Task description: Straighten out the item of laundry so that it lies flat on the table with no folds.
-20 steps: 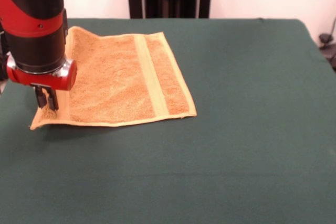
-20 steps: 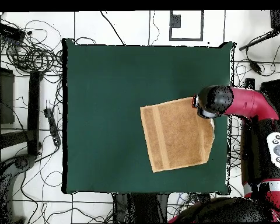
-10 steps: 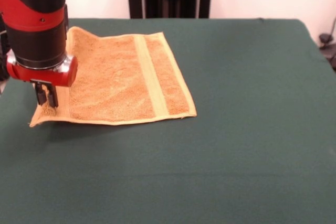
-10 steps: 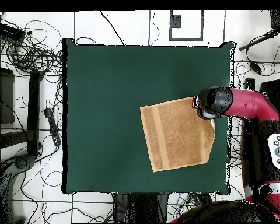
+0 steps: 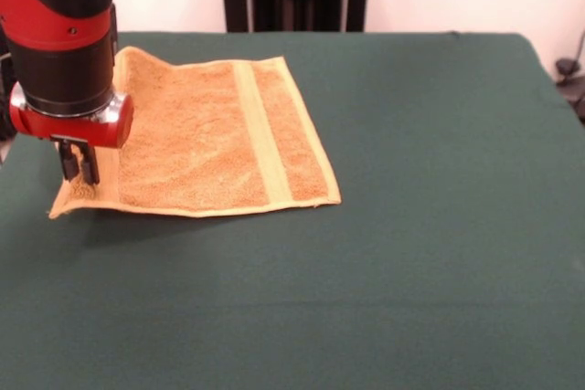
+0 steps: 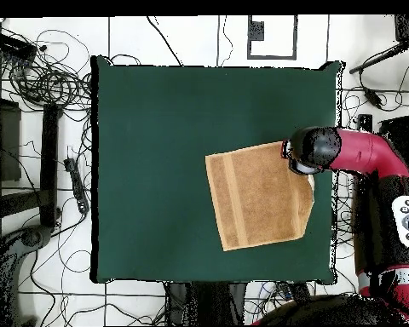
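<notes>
The towel [image 5: 206, 139] is spread near one edge of the green table [image 5: 411, 226], reaching in to about the middle. One corner is pinched by the gripper [image 5: 79, 169] — the two dark fingers [image 5: 89, 164] are closed tight on the cloth, with a bit of fluff seen between them. The corner is probably held so that it can be pulled outward and the cloth drawn smooth. The towel is orange-yellow and fuzzy, with a flat pale band across it. Most of it looks flat — only the held corner is raised a little, and the far corner by the arm [image 6: 361, 153] looks wavy.
</notes>
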Available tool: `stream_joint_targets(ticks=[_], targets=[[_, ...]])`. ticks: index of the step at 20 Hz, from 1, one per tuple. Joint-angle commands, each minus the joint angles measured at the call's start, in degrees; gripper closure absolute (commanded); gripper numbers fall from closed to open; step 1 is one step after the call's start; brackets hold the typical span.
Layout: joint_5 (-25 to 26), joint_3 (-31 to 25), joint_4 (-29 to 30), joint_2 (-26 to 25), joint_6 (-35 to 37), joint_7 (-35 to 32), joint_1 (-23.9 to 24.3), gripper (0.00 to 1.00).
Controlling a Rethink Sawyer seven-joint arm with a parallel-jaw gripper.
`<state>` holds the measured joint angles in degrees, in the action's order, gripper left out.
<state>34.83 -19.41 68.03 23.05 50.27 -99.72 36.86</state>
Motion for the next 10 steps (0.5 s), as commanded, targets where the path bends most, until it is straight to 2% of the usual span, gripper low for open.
stream_joint_targets(ticks=[1,10], targets=[[1.16,-6.16,4.88,-0.75,-3.29,13.41,-1.18,1.00],[1.35,-6.32,4.89,-0.96,-3.11,13.99,-1.06,1.00]])
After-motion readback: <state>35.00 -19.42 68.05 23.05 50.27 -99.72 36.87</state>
